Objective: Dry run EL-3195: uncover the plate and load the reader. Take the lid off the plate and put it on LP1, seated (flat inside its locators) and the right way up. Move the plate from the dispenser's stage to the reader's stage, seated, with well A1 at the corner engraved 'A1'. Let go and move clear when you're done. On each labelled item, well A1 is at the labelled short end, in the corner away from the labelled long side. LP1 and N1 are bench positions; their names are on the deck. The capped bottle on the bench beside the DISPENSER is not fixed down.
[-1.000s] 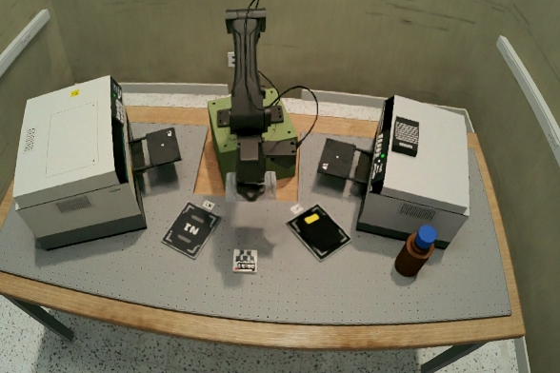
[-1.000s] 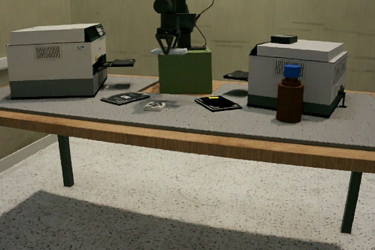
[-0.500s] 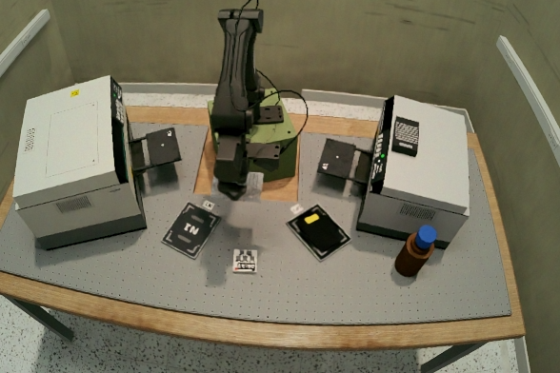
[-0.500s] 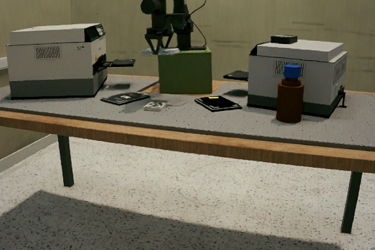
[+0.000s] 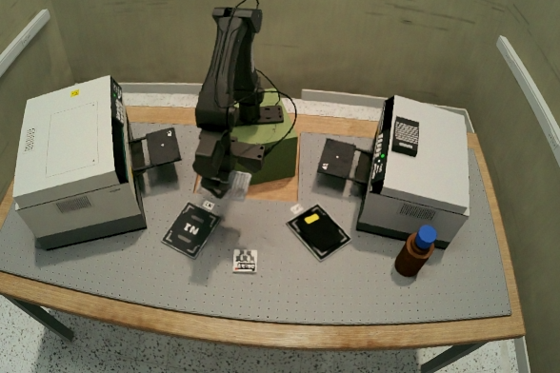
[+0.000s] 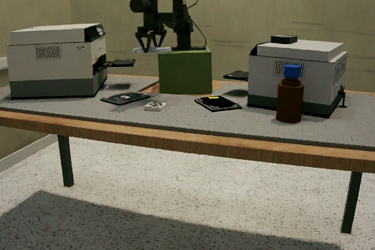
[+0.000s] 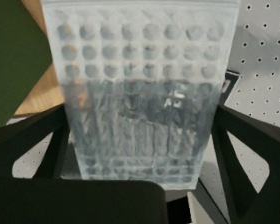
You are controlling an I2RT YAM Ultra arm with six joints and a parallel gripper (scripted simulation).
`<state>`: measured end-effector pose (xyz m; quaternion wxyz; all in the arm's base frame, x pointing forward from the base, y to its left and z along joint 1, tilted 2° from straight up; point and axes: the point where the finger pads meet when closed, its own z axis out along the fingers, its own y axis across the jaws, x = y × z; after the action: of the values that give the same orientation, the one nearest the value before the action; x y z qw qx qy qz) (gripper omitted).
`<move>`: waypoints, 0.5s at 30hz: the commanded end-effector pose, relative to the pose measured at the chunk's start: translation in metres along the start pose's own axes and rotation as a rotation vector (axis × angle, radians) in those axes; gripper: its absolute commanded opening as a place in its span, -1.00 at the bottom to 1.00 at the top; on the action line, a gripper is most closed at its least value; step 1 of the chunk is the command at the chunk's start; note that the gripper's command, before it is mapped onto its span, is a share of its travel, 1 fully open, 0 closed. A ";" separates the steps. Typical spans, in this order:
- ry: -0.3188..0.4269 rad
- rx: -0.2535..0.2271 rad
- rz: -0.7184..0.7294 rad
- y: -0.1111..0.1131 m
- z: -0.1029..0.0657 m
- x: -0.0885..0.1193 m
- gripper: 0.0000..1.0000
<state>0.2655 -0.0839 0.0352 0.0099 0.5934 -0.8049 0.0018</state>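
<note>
My gripper (image 5: 220,186) (image 6: 153,48) (image 7: 140,111) is shut on the clear, uncovered plate (image 5: 241,186) (image 6: 165,50) (image 7: 141,60), held about level in the air in front of the arm's base. Its wells show in the wrist view. The reader's stage (image 5: 162,148) (image 6: 121,62), at the left, is empty. The dispenser's stage (image 5: 337,154) (image 6: 236,75), at the right, is empty. A flat black piece with a yellow label, which looks like the lid (image 5: 324,239) (image 6: 220,102), lies inside the LP1 frame and looks flat. Well A1 on the plate cannot be made out.
The reader (image 5: 71,143) (image 6: 51,67) stands left, the dispenser (image 5: 424,162) right. The capped bottle (image 5: 412,257) (image 6: 289,102) stands upright before the dispenser. N1 (image 5: 191,228) (image 6: 123,99) is bare. A white printed block (image 5: 245,262) (image 6: 155,106) lies between the positions. The green base (image 6: 185,71) stands behind.
</note>
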 end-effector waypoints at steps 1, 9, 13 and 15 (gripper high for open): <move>-0.018 0.054 0.047 -0.010 -0.019 0.006 0.72; -0.017 0.055 0.067 -0.009 -0.020 0.023 0.72; -0.017 0.055 0.118 -0.008 -0.020 0.034 0.72; -0.017 0.055 0.152 -0.007 -0.020 0.039 0.72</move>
<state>0.2519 -0.1151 0.0369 0.0100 0.5447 -0.8386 0.0002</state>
